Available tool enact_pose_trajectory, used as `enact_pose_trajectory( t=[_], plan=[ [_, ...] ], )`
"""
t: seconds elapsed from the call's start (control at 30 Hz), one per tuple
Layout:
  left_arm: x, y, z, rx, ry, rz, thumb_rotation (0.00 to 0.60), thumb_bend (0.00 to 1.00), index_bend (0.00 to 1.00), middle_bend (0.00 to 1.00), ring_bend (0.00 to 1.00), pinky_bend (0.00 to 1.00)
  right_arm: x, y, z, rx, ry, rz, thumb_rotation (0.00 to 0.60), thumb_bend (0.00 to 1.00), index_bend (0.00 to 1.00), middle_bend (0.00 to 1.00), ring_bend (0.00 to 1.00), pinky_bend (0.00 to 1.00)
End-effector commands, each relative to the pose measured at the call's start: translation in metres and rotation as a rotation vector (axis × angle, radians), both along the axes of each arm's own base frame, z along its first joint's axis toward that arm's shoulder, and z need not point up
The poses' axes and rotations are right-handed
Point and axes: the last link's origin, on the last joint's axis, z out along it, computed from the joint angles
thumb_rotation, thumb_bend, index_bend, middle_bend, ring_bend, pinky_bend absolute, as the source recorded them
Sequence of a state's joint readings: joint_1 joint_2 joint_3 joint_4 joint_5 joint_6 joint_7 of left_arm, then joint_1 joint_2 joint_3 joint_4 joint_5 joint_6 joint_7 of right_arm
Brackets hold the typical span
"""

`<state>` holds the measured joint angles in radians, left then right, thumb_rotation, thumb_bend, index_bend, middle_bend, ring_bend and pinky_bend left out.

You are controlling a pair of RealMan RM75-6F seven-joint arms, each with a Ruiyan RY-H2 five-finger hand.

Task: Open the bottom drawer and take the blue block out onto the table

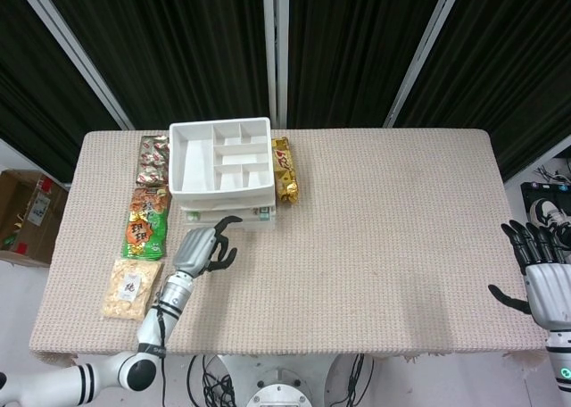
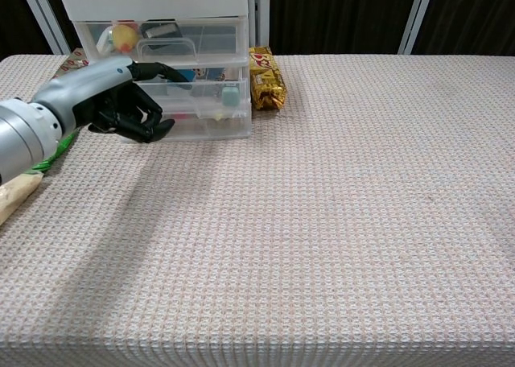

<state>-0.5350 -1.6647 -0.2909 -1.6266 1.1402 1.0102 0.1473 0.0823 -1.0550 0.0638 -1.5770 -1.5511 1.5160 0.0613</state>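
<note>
A white drawer unit [image 1: 176, 161] [image 2: 153, 3] with clear fronts stands at the back left of the table. Its bottom drawer [image 2: 211, 122] is closed. A blue item [image 2: 199, 76] shows through the clear front above it, partly behind my finger. My left hand [image 1: 201, 251] [image 2: 121, 101] hovers just in front of the lower drawers, fingers bent like a claw and holding nothing. Whether its fingertips touch the drawer front I cannot tell. My right hand [image 1: 544, 278] hangs past the table's right edge with fingers spread, seen only in the head view.
A gold snack pack [image 1: 284, 169] [image 2: 265, 79] lies against the unit's right side. Left of the unit lie a red-silver pack [image 1: 153, 160], an orange-green pack [image 1: 145, 221] and a pale pack [image 1: 131, 288] [image 2: 16, 194]. A cardboard box [image 1: 27, 215] sits on the floor.
</note>
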Motion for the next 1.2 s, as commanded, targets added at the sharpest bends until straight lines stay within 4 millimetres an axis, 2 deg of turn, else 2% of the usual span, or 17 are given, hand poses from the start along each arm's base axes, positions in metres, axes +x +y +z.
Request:
enact_pose_trajectory(
  t=[0.03,0.17,0.53,0.77,0.83,1.0,1.2],
  plan=[
    [0.003,-0.001,0.002,-0.027,0.006,-0.008,0.600,0.43,0.28,0.82,0.95,1.00,0.000,-0.001,0.000,0.001,0.000,-0.001,0.600,0.06,0.00,0.06,0.00,0.00],
    [0.006,-0.009,0.007,-0.046,-0.018,-0.025,0.600,0.43,0.34,0.82,0.95,1.00,-0.001,-0.001,-0.001,0.004,0.000,-0.004,0.600,0.06,0.00,0.06,0.00,0.00],
    [0.010,-0.037,0.017,-0.135,-0.019,-0.073,0.600,0.42,0.34,0.82,0.95,1.00,0.000,-0.001,-0.003,0.011,-0.001,0.000,0.600,0.06,0.00,0.06,0.00,0.00],
    [0.011,-0.045,0.018,-0.175,-0.009,-0.088,0.600,0.41,0.34,0.82,0.95,1.00,0.001,0.000,-0.003,0.011,0.000,-0.001,0.600,0.06,0.00,0.06,0.00,0.00],
    [0.011,-0.046,0.018,-0.184,-0.010,-0.089,0.600,0.40,0.32,0.82,0.95,1.00,0.001,0.000,-0.003,0.011,0.000,0.000,0.600,0.06,0.00,0.06,0.00,0.00],
    [0.014,-0.047,0.022,-0.173,-0.021,-0.100,0.600,0.33,0.22,0.82,0.95,1.00,0.001,0.001,-0.002,0.006,0.001,0.000,0.600,0.06,0.00,0.06,0.00,0.00],
    [0.016,-0.054,0.031,-0.159,-0.009,-0.137,0.600,0.31,0.20,0.82,0.95,1.00,0.002,0.000,0.000,0.000,0.003,0.002,0.600,0.06,0.00,0.06,0.00,0.00]
  ],
)
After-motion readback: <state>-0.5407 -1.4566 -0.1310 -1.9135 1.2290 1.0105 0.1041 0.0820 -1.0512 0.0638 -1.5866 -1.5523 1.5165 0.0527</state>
